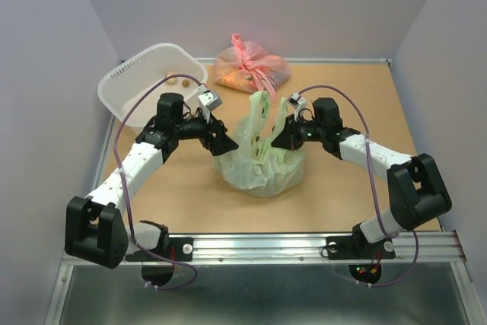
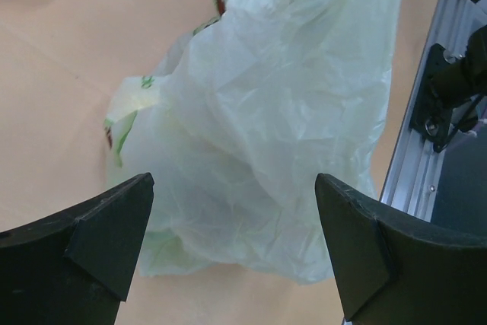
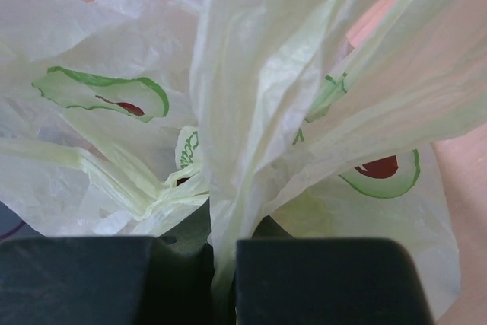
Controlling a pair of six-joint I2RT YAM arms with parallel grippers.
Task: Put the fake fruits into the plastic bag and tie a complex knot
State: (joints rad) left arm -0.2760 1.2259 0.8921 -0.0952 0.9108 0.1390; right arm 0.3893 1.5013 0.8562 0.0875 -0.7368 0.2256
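Our left gripper stands wide open, its two dark fingers spread far apart and closed on nothing. We cannot tell from the left wrist view whether either finger brushes the film. Our right gripper is clamped tight, and between its fingers it pinches a gathered strip of the plastic bag that rises straight up out of the jaws.

We see the bag as thin, crinkly, pale green and translucent, printed with green avocado halves that have red pits. It slumps in a rounded heap on the brown table. Its two handle loops stand up from the top, and the one nearer the right gripper runs into that grip. We cannot make out what lies inside.

The bag sits between the two grippers. It is straight ahead of the left one's open jaws and fills the gap between the fingertips in that wrist's view. It is pressed close against the front of the right one.

Beyond the left gripper and behind its arm stands a white basket with two small tan pieces in it. Past both grippers, by the far wall, lies a tied pink bag.
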